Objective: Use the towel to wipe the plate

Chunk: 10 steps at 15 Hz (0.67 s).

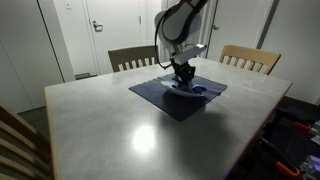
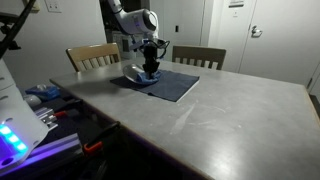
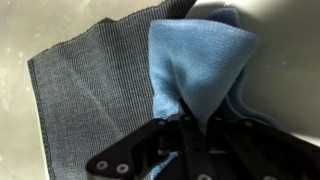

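My gripper (image 1: 182, 76) points down over the far middle of the table and is shut on a light blue towel (image 3: 195, 60). The towel hangs from the fingers (image 3: 190, 125) and rests on a pale plate (image 3: 285, 75), whose surface shows to the right of the towel in the wrist view. The plate (image 1: 196, 92) sits on a dark grey-blue placemat (image 1: 165, 102). In an exterior view the gripper (image 2: 149, 68) stands on the plate (image 2: 141, 81) toward the far end of the placemat (image 2: 178, 86). Part of the plate is hidden under the towel.
Two wooden chairs (image 1: 132, 57) (image 1: 250, 58) stand behind the grey table (image 1: 130, 130). In an exterior view, a side bench with tools and clutter (image 2: 45, 110) lies close to the table's edge. Another chair back (image 1: 15, 140) shows at the near corner.
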Tool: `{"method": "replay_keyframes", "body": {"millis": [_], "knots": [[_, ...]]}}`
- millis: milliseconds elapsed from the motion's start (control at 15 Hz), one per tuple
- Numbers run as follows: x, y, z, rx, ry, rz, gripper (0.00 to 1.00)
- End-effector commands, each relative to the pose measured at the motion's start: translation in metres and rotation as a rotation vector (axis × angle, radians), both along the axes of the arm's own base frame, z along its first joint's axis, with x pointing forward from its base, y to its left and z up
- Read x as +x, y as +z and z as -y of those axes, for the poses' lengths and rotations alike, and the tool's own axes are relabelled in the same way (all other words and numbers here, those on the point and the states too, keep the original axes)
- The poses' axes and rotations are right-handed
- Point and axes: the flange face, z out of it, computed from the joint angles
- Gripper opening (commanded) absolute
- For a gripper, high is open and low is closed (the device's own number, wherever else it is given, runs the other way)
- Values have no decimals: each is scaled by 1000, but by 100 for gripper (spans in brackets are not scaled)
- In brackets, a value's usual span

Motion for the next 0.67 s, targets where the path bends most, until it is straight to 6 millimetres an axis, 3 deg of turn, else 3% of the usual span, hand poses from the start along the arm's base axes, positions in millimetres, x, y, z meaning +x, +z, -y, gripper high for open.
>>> {"method": "replay_keyframes", "body": {"millis": [0,600], "knots": [[0,-20,-6,16,30,55,2],[-5,8,-25,112,87,189,2]]}}
